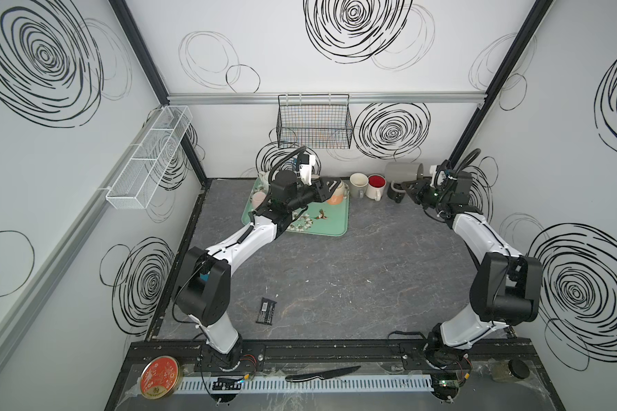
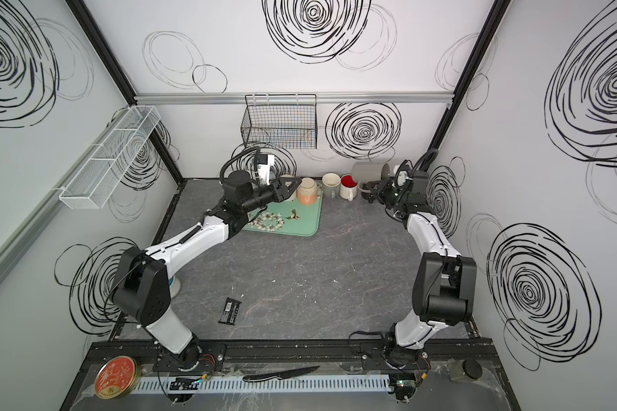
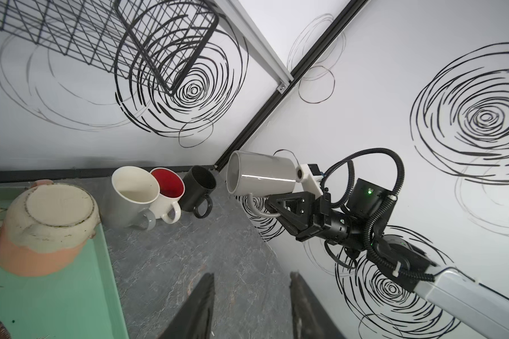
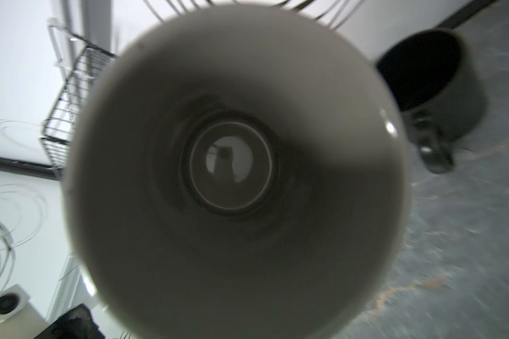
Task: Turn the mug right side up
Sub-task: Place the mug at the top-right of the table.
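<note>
Mug (image 1: 401,172): plain glossy grey, with a curved handle (image 3: 252,210). It hangs on its side in the air over the back right corner of the tabletop (image 1: 335,277), close to the back wall and just above a black mug (image 1: 394,195). Its base faces the row of cups. Its mouth faces the right wrist camera, where the dim grey inside (image 4: 232,176) fills the view down to the round bottom. The handle points down, and the right claw (image 3: 272,205) is pressed onto it, carrying the mug clear of the tabletop.

The black mug, a red-lined mug (image 1: 375,185) and a cream mug (image 1: 358,183) stand upright in a line along the back. A pink mug (image 3: 47,229) sits upside down on the green tray (image 3: 56,308). The left claw (image 3: 252,277) hovers by it, fingers spread with nothing between them.
</note>
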{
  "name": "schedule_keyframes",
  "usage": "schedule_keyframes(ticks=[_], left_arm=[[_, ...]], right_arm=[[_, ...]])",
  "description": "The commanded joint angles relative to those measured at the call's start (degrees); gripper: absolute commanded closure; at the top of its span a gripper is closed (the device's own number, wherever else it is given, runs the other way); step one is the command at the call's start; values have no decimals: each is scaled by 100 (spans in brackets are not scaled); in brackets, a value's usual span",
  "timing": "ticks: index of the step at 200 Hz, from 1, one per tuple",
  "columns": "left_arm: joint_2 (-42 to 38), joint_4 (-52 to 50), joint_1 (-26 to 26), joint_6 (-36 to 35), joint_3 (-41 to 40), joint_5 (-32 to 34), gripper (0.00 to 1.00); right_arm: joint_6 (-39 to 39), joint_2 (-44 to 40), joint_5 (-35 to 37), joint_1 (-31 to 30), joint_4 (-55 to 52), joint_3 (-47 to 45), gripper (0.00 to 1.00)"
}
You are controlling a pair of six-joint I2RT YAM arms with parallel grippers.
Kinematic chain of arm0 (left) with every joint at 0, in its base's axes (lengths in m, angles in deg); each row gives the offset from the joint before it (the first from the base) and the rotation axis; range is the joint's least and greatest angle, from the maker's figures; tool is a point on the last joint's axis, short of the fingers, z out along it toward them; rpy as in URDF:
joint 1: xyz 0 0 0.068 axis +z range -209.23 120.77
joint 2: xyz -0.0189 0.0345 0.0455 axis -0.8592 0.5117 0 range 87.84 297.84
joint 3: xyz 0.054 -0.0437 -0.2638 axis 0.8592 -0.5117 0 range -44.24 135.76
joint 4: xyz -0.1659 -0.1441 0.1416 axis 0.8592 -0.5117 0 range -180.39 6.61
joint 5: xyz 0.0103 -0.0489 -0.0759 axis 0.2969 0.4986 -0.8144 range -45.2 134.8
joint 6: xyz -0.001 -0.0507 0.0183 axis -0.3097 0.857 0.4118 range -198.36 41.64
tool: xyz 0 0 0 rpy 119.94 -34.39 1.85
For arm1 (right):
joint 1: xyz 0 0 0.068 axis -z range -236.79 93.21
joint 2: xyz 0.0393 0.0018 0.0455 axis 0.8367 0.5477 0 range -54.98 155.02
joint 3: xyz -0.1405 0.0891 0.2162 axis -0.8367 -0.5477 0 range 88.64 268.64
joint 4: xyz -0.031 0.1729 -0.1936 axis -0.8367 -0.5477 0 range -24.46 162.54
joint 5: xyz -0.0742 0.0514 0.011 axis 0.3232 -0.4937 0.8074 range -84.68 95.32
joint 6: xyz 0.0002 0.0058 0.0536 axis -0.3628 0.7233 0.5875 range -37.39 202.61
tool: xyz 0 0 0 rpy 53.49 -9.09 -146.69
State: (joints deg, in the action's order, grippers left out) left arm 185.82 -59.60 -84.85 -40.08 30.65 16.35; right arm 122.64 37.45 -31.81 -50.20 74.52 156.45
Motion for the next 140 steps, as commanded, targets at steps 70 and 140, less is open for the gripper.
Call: schedule_keyframes(ticks=[70, 140], left_arm=[[498, -543, -130, -597, 430, 87, 54], [986, -2816, -962, -2412, 1604, 1390, 55]], right_arm=[[-1543, -176, 1638, 488, -904, -408, 100], [-2333, 597, 2913, 565, -1220, 391, 100]])
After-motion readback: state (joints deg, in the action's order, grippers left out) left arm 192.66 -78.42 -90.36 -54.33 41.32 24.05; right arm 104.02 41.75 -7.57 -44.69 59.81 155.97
